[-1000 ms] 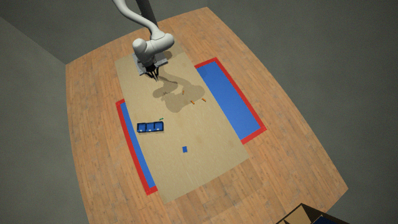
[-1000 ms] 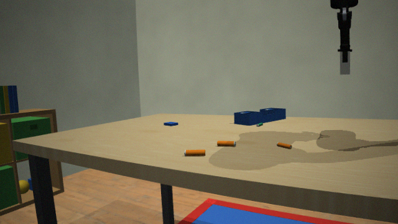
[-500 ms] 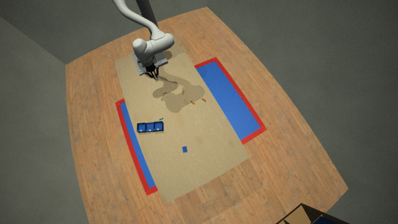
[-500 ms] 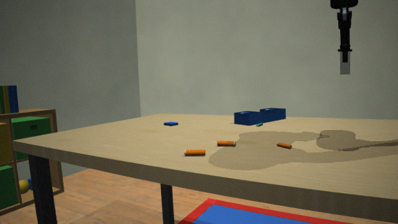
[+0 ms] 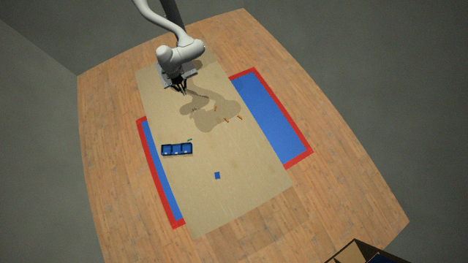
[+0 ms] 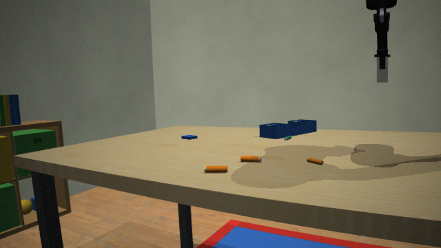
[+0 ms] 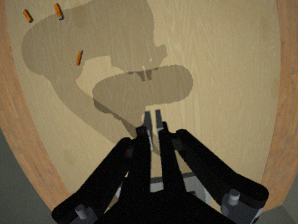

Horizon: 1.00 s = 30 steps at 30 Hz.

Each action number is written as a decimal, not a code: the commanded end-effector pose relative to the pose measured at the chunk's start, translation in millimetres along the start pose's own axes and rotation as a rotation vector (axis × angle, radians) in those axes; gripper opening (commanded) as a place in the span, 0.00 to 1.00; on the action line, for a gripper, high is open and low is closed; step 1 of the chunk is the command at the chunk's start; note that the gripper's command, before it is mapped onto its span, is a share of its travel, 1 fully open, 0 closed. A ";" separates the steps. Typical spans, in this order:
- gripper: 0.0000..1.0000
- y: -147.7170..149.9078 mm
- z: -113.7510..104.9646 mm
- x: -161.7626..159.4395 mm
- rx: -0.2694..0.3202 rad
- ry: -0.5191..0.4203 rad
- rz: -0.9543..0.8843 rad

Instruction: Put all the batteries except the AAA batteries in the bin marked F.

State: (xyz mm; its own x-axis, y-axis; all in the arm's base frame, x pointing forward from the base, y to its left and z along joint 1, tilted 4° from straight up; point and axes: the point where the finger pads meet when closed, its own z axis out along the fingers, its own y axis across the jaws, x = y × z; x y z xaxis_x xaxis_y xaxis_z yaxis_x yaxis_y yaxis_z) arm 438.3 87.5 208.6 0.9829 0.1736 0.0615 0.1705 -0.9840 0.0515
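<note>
Three orange batteries lie on the table: one (image 6: 216, 169) near the front edge, one (image 6: 250, 158) behind it, one (image 6: 315, 160) further right. They also show in the overhead view (image 5: 215, 108) (image 5: 227, 120) (image 5: 239, 117) and in the wrist view (image 7: 79, 58) (image 7: 59, 11) (image 7: 28, 15). A small green battery (image 6: 287, 138) (image 5: 189, 139) lies beside the row of blue bins (image 6: 287, 128) (image 5: 176, 148). My gripper (image 6: 382, 70) (image 5: 182, 90) (image 7: 153, 118) hangs high above the table's far end, shut and empty.
A small flat blue block (image 6: 189, 137) (image 5: 217, 175) lies apart on the table. A blue mat with a red border lies on the floor under the table, showing on both sides. A shelf (image 6: 21, 172) stands at the left.
</note>
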 end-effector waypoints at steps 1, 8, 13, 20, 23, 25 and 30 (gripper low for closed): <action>0.15 6.9 0.3 6.8 0.003 -0.001 0.049; 0.15 37.4 10.4 33.3 0.003 -0.002 0.227; 0.15 67.8 20.5 59.8 0.003 -0.002 0.227; 0.15 110.5 34.7 97.0 0.003 -0.002 0.227; 0.15 116.6 36.7 102.3 0.003 -0.002 0.227; 0.15 128.8 40.8 112.9 0.003 -0.002 0.227; 0.15 159.3 50.9 139.4 0.003 -0.002 0.227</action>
State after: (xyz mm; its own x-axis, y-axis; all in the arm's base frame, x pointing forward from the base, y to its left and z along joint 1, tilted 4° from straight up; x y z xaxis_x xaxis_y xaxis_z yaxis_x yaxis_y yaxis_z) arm 578.0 -28.1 178.1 0.9966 -0.0535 0.0622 -0.0560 -0.9977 0.0381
